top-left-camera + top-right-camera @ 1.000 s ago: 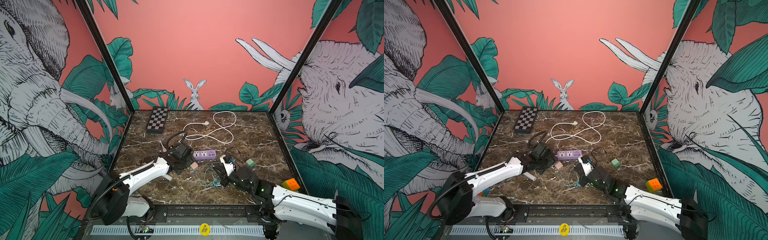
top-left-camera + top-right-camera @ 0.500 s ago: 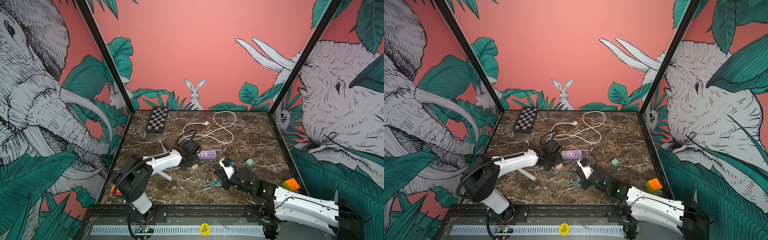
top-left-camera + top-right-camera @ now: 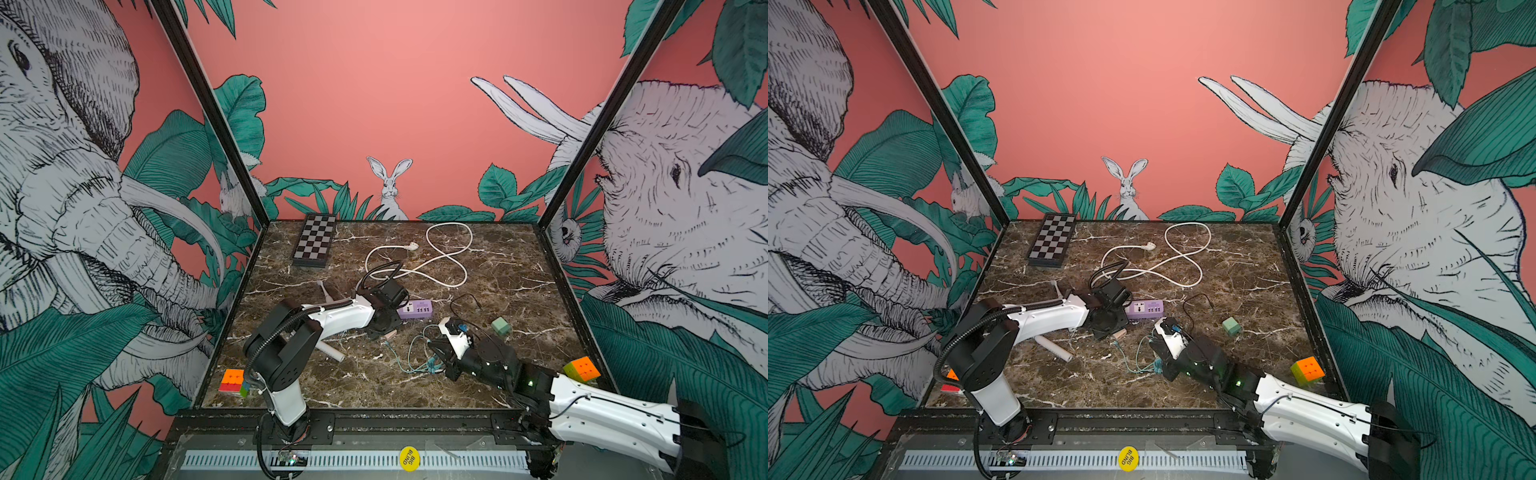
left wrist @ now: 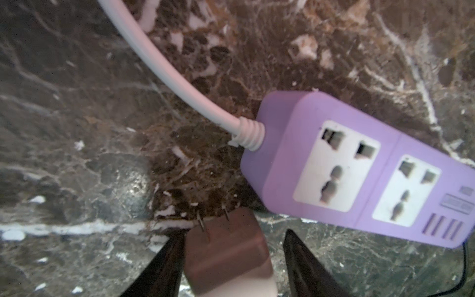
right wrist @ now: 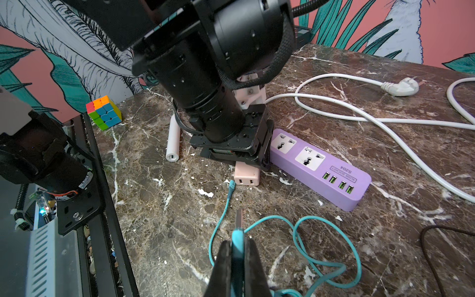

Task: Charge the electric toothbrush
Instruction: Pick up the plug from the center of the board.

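In a top view we see the toothbrush (image 3: pixel 331 352) lying flat on the table (image 3: pixel 498 266), partly under the left arm and near the purple power strip (image 3: pixel 414 309). In the left wrist view, our left gripper (image 4: pixel 234 239) stands spread around the pink adapter (image 4: pixel 226 257), with one finger (image 4: pixel 298 257) clear of it. In the right wrist view, our right gripper (image 5: pixel 237 241) pinches the plug end of the teal cable (image 5: pixel 237 235).

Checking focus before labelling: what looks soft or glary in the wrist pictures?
Left wrist view: adapter soft and shadowed, power strip sharper, a bright glare spot on the table. Right wrist view: cable plug fairly sharp, the fingers gripping it dark.
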Controlling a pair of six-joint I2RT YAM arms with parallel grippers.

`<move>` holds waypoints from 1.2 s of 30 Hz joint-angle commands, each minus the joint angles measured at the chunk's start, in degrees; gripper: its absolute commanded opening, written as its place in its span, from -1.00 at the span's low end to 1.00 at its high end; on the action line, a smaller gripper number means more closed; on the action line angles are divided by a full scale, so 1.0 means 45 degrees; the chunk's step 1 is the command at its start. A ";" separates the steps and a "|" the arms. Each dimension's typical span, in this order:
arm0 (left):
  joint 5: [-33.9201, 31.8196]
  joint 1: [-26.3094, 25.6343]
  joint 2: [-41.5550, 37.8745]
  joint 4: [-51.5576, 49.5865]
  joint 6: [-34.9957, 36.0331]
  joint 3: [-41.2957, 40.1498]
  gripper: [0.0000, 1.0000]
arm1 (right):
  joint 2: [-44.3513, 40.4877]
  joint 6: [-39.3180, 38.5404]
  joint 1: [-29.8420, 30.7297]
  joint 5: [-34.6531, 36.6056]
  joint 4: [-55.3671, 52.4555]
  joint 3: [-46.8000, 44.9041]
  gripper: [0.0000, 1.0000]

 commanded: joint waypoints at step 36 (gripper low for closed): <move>-0.1222 -0.0755 0.1148 -0.1571 0.0477 0.1553 0.11 | 0.0035 -0.0102 -0.0039 -0.0404 0.0039 0.0015 -1.00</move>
